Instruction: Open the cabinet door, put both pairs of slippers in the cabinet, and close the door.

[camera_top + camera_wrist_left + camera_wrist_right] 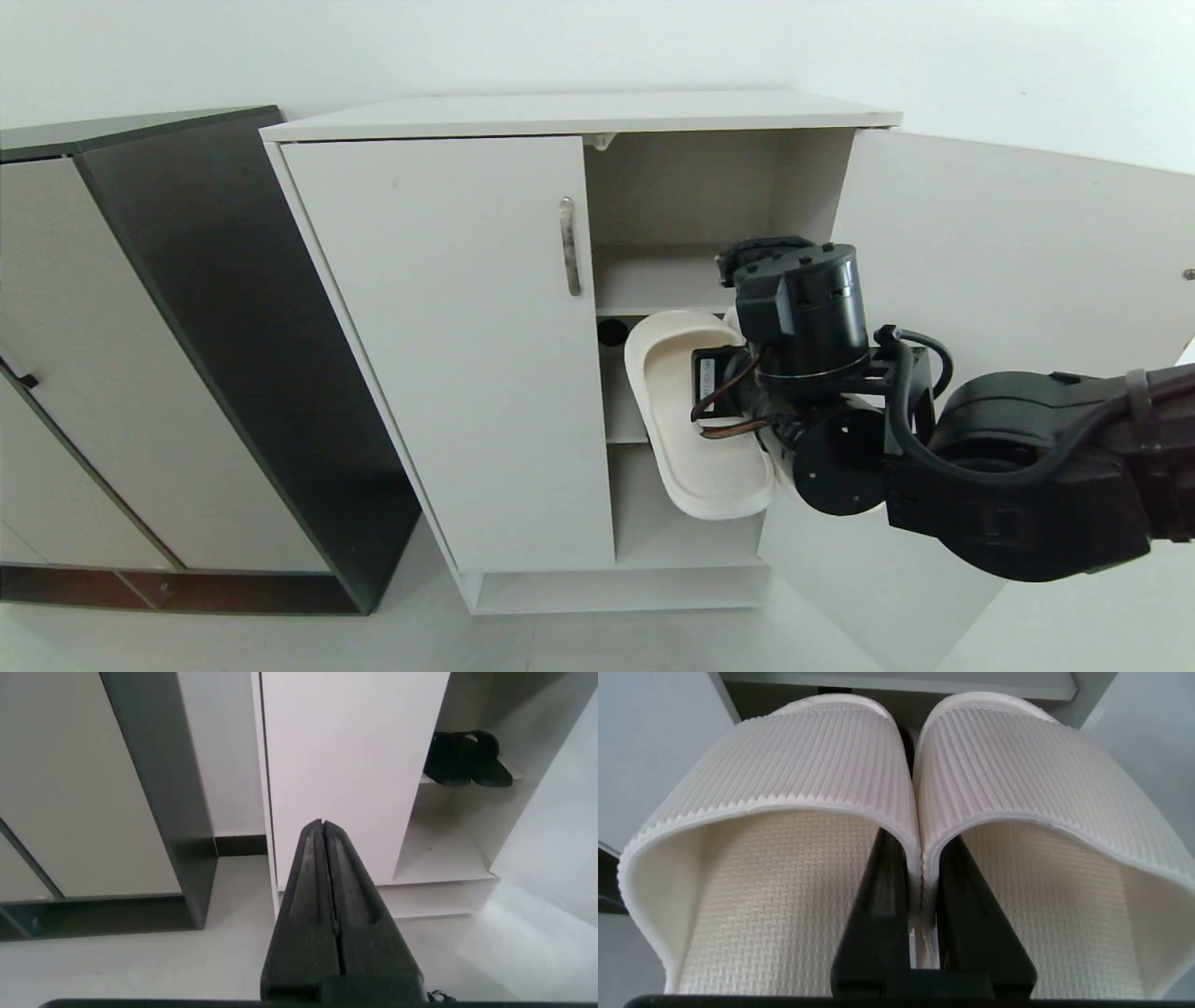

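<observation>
A pair of white ribbed slippers (831,812) is pinched side by side, my right gripper (920,863) shut on their inner walls. In the head view the white slippers (695,420) hang tilted in front of the white cabinet's (579,117) open right half, at middle shelf height, with my right arm partly in front of them. A pair of black slippers (467,758) lies on a shelf inside the cabinet. My left gripper (322,833) is shut on nothing, low in front of the cabinet's closed left door (346,756).
The cabinet's right door (1008,280) stands swung wide open to the right. Its left door (448,345) with a metal handle (568,245) is closed. A dark grey cabinet (187,327) stands close on the left. Pale floor (280,644) lies in front.
</observation>
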Robot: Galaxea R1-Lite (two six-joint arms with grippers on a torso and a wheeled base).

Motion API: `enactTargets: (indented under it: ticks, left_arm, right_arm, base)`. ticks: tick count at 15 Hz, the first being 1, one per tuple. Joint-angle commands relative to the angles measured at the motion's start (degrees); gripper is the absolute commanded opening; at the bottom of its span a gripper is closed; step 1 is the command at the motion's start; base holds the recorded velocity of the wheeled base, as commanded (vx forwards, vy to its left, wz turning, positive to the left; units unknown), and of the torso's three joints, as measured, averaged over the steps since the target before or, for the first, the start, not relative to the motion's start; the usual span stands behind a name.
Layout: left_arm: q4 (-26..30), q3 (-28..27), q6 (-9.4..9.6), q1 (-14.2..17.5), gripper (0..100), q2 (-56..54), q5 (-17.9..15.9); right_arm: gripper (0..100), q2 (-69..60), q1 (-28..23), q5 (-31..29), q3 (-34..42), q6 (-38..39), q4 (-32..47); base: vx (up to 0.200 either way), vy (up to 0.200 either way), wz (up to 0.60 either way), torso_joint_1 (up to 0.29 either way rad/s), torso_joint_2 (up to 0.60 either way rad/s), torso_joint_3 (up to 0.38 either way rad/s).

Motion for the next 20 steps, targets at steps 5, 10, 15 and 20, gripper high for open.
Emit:
enactTargets:
  ticks: [5,10,15,20]
  left_arm:
    - [-0.01,0.0,0.02,0.09,0,0.06,-0.04]
    - [-0.01,0.0,0.02,0.01,0,0.06,-0.04]
    - [-0.01,0.0,0.02,0.09,0,0.06,-0.04]
    - [-0.01,0.0,0.02,0.01,0,0.06,-0.04]
  right_arm:
    - [0,0.25,-0.07,-0.06,-0.59,-0.21,-0.06]
    - [0,0.34,-0.07,-0.06,-0.59,-0.21,-0.06]
    - [0,0.34,-0.07,-0.06,-0.33,0.05,-0.32]
    - [0,3.94,-2.36,1.52,-4.99,-1.18,0.12]
  base:
    - [0.2,0.0,0.0,0.001,0.0,0.004]
    - [0.2,0.0,0.0,0.003,0.0,0.002]
    - [0.08,0.0,0.0,0.003,0.0,0.0]
    - [0.0,0.0,0.0,0.0,0.0,0.0]
